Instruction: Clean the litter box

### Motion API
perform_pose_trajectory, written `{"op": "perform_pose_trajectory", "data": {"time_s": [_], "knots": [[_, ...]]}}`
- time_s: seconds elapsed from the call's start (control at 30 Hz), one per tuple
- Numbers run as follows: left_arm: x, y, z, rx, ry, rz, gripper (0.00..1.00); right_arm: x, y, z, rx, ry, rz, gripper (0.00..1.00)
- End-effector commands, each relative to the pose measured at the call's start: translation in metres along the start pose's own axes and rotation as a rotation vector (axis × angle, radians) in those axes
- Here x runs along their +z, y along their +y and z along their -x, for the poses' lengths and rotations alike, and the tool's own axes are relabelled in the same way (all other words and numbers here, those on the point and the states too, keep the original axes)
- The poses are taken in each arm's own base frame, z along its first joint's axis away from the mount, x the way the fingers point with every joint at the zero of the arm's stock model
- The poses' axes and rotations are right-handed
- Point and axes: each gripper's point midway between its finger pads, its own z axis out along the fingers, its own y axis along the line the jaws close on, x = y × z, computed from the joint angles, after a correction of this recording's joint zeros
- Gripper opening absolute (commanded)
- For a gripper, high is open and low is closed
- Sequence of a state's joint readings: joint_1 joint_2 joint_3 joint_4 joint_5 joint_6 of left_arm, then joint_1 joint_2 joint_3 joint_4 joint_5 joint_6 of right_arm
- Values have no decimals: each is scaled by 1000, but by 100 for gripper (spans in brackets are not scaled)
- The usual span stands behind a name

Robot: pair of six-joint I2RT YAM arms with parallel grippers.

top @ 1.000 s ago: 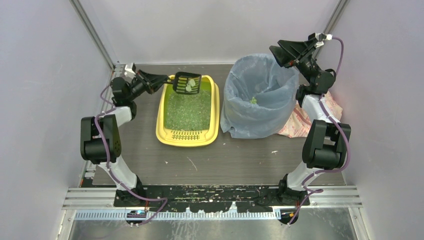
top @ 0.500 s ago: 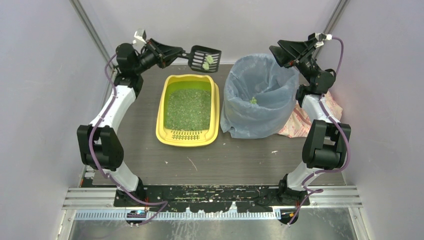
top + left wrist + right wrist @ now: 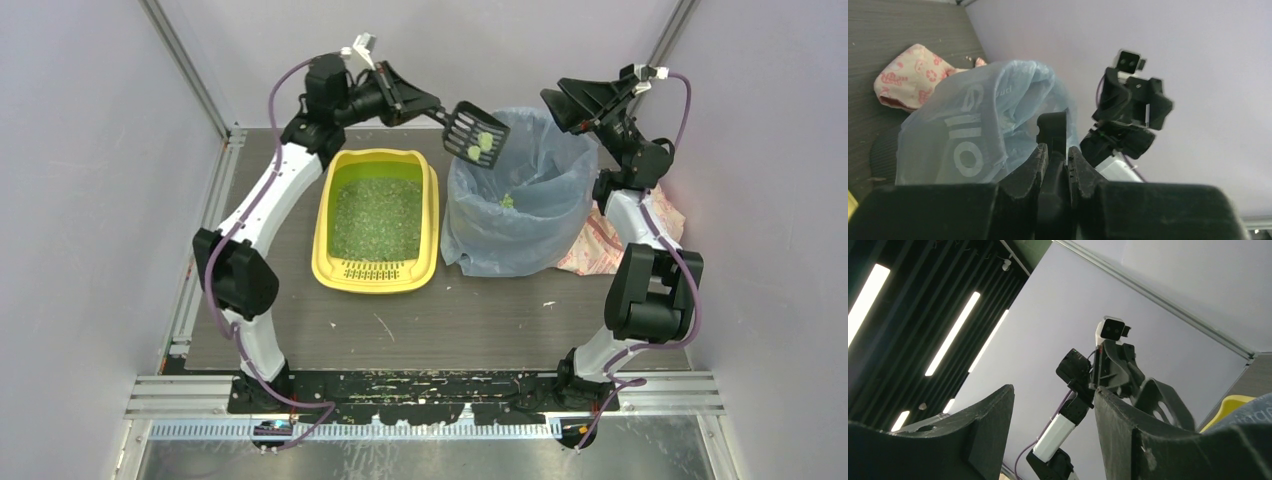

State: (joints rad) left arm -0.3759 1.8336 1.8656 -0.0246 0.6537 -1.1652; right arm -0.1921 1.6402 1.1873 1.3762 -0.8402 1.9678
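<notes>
Transfer step, I'd say: the left hand (image 3: pixel 424 105) is pinched narrow on the handle of the black slotted plastic scoop (image 3: pixel 474 134), held high over the far-left rim of the tall bin lined with a blue translucent bag (image 3: pixel 470 228). A couple of pale clumps (image 3: pixel 481 147) sit on the scoop's blade. The shallow yellow plastic litter box (image 3: pixel 322 238) lies on the counter (image 3: pixel 450 320) just left of the bin, its grate end near, with green granular litter (image 3: pixel 380 215) spread inside. The right hand (image 3: pixel 577 104) hangs above the bin's far-right edge, jaws apart with nothing between them. Next, to my eye, the scoop wants carrying a touch further right, squarely over the bag's mouth. Then it needs a tip so the clumps slide in, without catching the loose bag rim.
</notes>
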Motion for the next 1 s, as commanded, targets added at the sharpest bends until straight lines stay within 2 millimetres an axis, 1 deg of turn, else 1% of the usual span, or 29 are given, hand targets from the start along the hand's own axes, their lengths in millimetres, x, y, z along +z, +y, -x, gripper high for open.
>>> {"op": "perform_pose_trajectory", "data": {"time_s": [0.0,0.03,0.07,0.13,0.23,0.33,0.4,0.47,0.57,0.63,0.73,0.77,0.8,0.9,0.97], "knots": [[15,-7,-20,258,74,22,0,5,65,-12,-120,2,126,65],[18,-14,-25,318,91,9,0,5,70,-13,-127,6,134,65],[23,-20,-34,377,113,0,0,6,74,-14,-131,10,140,65],[28,-29,-47,518,138,-1,0,6,77,-15,-136,12,143,65],[31,-44,-70,727,188,-10,0,3,71,-17,-128,10,130,65],[33,-57,-87,890,195,-15,0,1,65,-17,-114,5,118,65],[33,-63,-95,964,196,-12,0,0,64,-17,-110,3,115,65],[32,-67,-100,1003,198,-9,0,0,62,-14,-101,-6,116,65],[31,-76,-98,1005,172,-17,0,1,61,-13,-94,-8,117,65],[28,-89,-91,1000,131,-30,0,1,59,-12,-87,-11,115,65],[23,-115,-78,973,56,-69,0,1,57,-12,-84,-12,110,65],[22,-125,-74,935,31,-85,0,0,57,-12,-85,-11,110,65],[18,-139,-66,909,1,-115,0,0,55,-12,-82,-12,107,65],[12,-169,-51,833,-69,-210,0,0,51,-14,-72,-10,101,65],[5,-178,-40,808,-102,-223,0,0,50,-16,-70,-6,101,65]]}}
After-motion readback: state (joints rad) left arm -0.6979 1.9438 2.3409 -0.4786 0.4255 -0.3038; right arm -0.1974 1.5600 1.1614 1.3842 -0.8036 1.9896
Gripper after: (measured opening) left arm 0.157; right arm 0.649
